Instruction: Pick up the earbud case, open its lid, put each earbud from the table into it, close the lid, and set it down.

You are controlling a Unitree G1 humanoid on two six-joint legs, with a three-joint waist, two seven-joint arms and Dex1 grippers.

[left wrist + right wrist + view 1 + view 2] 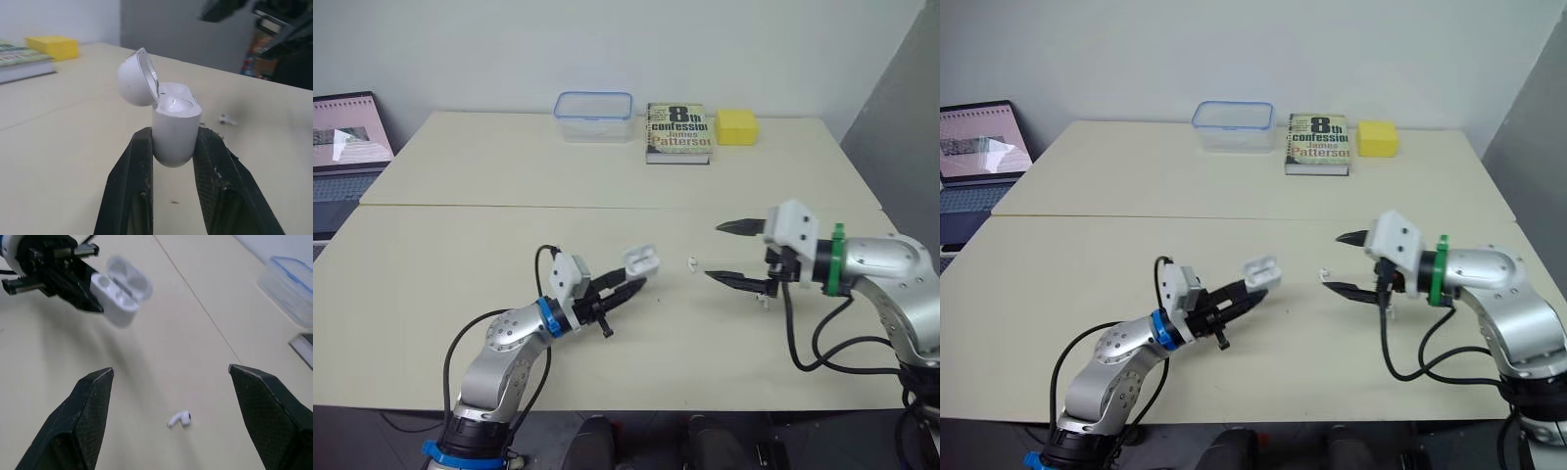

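My left gripper [632,280] is shut on the white earbud case [641,260], holding it well above the table with its lid [139,78] swung open. One white earbud [692,262] lies on the table between the case and my right gripper [725,253]. That gripper stands wide open, its two black fingers spread around empty air, and the earbud [179,420] sits on the table ahead of them. A second small white thing [764,301], perhaps the other earbud, lies by the right gripper's lower finger. I cannot tell what sits inside the case [176,129].
At the back of the far table stand a clear plastic container [594,116], a book [678,130] and a yellow block [737,126]. An open laptop [347,147] sits at the far left. A seam [607,206] runs between the two tables.
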